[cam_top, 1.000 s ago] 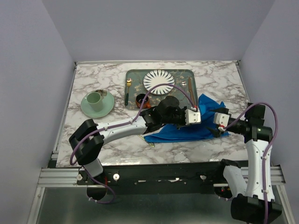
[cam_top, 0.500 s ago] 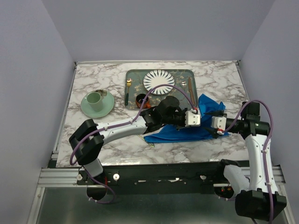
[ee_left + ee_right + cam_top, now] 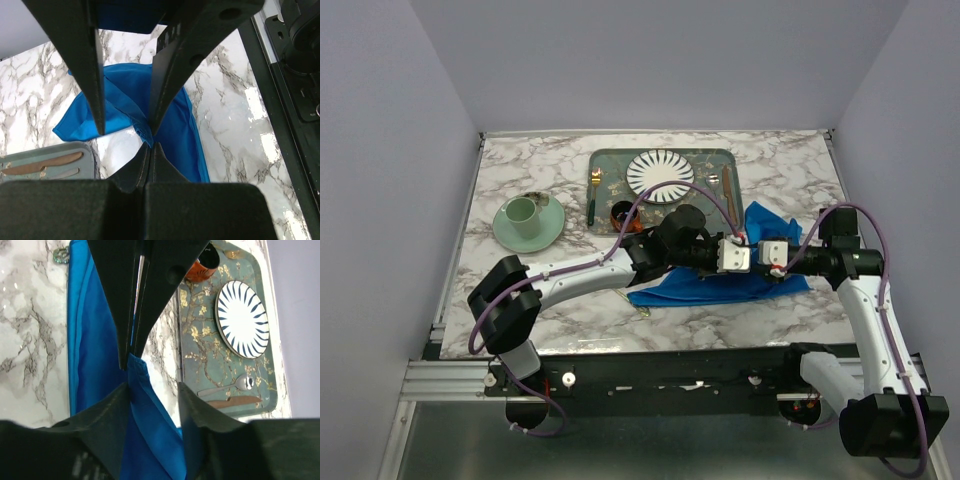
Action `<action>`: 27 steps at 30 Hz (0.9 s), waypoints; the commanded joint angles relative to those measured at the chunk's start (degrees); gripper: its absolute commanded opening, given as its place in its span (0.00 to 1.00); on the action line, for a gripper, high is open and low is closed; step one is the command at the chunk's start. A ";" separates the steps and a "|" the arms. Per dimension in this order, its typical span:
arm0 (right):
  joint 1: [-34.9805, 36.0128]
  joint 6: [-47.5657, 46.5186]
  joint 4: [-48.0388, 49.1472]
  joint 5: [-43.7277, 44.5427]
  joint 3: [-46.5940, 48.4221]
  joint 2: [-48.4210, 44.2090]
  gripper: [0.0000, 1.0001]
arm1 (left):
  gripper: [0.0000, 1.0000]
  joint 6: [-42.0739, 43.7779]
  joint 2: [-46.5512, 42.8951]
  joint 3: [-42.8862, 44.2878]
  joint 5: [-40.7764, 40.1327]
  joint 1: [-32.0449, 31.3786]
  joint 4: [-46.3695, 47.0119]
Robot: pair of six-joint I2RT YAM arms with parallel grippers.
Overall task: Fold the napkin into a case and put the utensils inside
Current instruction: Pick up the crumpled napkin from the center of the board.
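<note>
The blue napkin [image 3: 705, 285] lies loosely doubled on the marble at the near right, with no case shape in view. My left gripper [image 3: 748, 260] reaches across it and is shut on a raised hem [image 3: 149, 143]. My right gripper [image 3: 760, 262] meets it tip to tip. In the right wrist view its jaws [image 3: 154, 386] stand apart with the same lifted fold [image 3: 142, 390] between them, the cloth resting against one finger [image 3: 112, 407]. A small iridescent utensil end [image 3: 61, 255] shows at the napkin's near left corner [image 3: 642, 312], and the rest of it is hidden.
A patterned grey-green tray [image 3: 615, 160] at the back holds a striped plate [image 3: 660, 176], an orange cup [image 3: 620, 213], a green-handled gold fork [image 3: 592, 195], a silvery spoon [image 3: 235, 385] and a brown piece of cutlery [image 3: 235, 401]. A green cup and saucer [image 3: 528, 220] sit at left.
My right gripper has moved left over the napkin up to the left gripper's tips, and its jaws have narrowed around the lifted fold. The left arm has held still.
</note>
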 commanded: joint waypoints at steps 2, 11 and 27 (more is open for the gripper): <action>0.87 0.21 0.56 2.26 -0.08 0.60 0.44 | 0.00 1.12 -0.74 0.56 1.59 -0.39 0.21; 2.46 6.26 1.87 3.40 0.80 -0.27 0.01 | 0.04 0.16 -0.03 1.17 -1.13 -0.31 0.21; -1.67 37.55 8.99 10.25 14.33 5.53 0.01 | 0.80 -23.13 -21.38 -13.31 -12.84 18.23 -26.85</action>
